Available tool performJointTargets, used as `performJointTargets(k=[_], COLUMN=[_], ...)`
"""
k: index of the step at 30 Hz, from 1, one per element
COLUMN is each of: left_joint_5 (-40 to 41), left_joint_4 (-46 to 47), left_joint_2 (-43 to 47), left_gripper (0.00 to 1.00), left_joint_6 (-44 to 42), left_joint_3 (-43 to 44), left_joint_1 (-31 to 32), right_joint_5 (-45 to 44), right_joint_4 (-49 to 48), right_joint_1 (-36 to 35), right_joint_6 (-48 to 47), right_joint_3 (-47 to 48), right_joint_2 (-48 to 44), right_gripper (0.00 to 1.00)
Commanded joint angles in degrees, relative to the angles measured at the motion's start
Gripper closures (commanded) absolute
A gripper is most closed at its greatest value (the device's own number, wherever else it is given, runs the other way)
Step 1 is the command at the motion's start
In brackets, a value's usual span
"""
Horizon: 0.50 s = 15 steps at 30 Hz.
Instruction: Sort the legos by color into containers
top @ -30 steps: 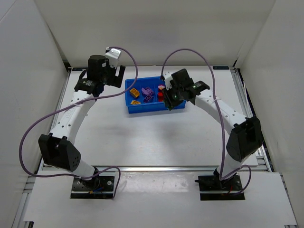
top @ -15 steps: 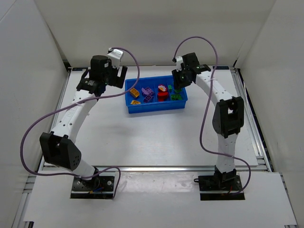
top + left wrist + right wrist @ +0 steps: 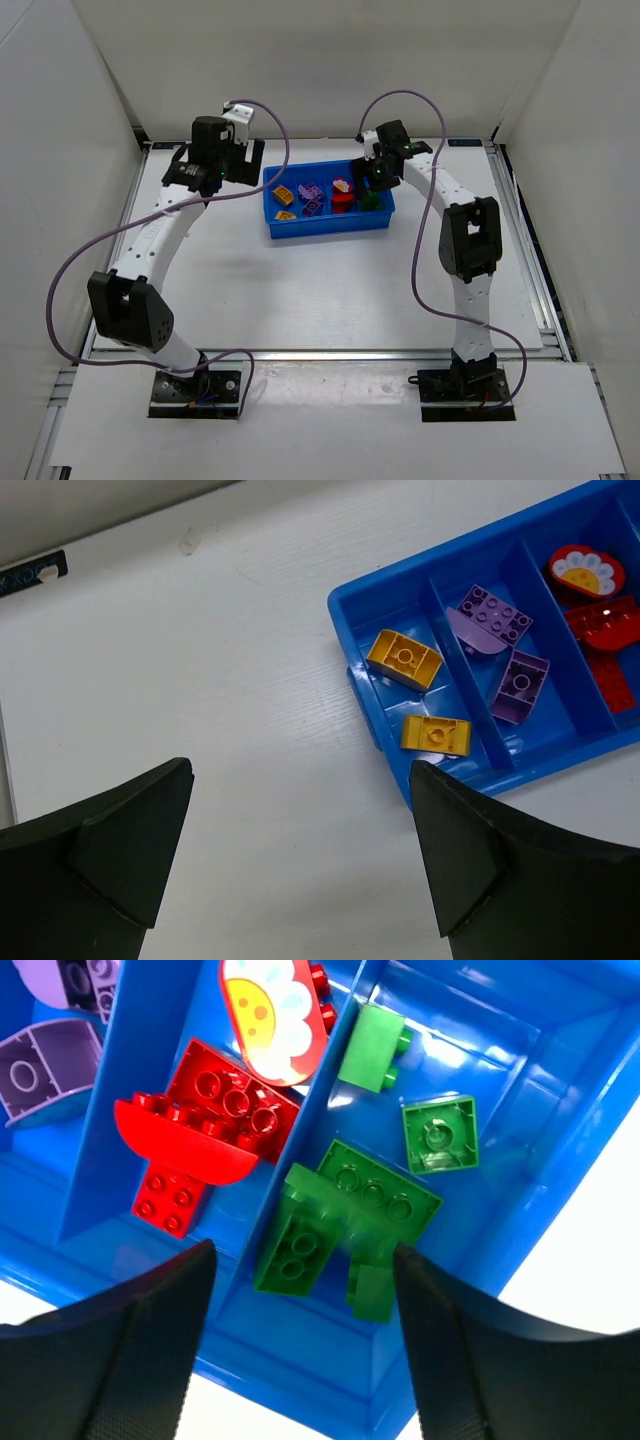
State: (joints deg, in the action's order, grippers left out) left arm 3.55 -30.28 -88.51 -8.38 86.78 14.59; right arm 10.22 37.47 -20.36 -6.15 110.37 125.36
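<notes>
White bench (image 3: pixel 300 290) carries the blue tray (image 3: pixel 325 229). Right claw (image 3: pixel 302 1252), spread and empty, hangs over the green legos (image 3: pixel 375 1195) in the end compartment, red legos (image 3: pixel 215 1100) just left of it. Left claw (image 3: pixel 298 780), spread wide, holds nothing; yellow-orange legos (image 3: pixel 404 660) lie ahead, to its right

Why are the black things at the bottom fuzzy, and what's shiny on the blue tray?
Left wrist view: left fingers too near the lens, so blurred. Right wrist view: right fingers blurred too; white patches on the tray are glare. Top view: sharp, soft shadows.
</notes>
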Motion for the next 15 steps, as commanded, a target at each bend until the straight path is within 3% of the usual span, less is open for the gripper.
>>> performJointTargets(k=[1,9,11,15], left_joint_5=[2.6,-3.18,-8.18,-10.49], left_joint_4=[-4.6,-11.46,-11.99,-12.34], left_joint_2=[-2.01,-1.32,0.44,3.6], left_gripper=[0.01,0.0,0.0,0.01], left_joint_6=[3.72,6.53,7.76,9.6], left_joint_3=[3.38,4.01,1.91,-2.75], left_joint_1=[-1.84,-5.79,-8.25,-9.84], right_joint_5=[-1.95,-0.73,1.9,8.22], right_joint_4=[-1.52,-3.45,-4.16,-2.76], right_joint_1=[0.06,1.28,2.51,5.67], right_joint_6=[-1.23,-3.51,-4.04,-5.18], right_joint_3=[0.91,-3.75,-6.81,-12.62], right_joint_2=[-1.43,-16.26,-22.49,-31.12], right_gripper=[0.22,0.18,0.17,0.16])
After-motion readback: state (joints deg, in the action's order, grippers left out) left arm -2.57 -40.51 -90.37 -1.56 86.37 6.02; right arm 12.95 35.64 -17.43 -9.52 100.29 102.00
